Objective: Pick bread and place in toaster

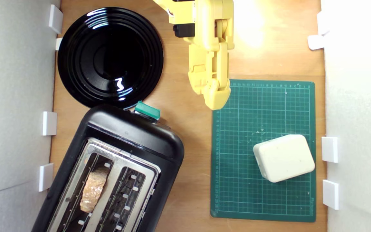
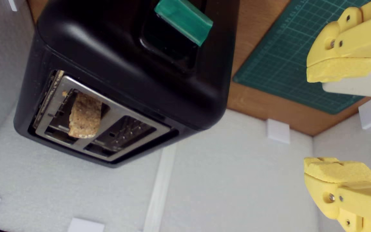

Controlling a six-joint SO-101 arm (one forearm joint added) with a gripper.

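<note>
Bread [image 1: 92, 190] is sitting in the toaster [image 1: 134, 138], in the slot on the exterior view's left, so placing looks done. Gripper [image 2: 340, 120] is hanging wide and empty, well apart.

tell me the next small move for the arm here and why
Probably just pull the arm back and stop. The bread already stands in one slot of the toaster, and the pincer is open, empty and clear of it. Pressing the green lever might follow, though the task only asks for placing.
</note>
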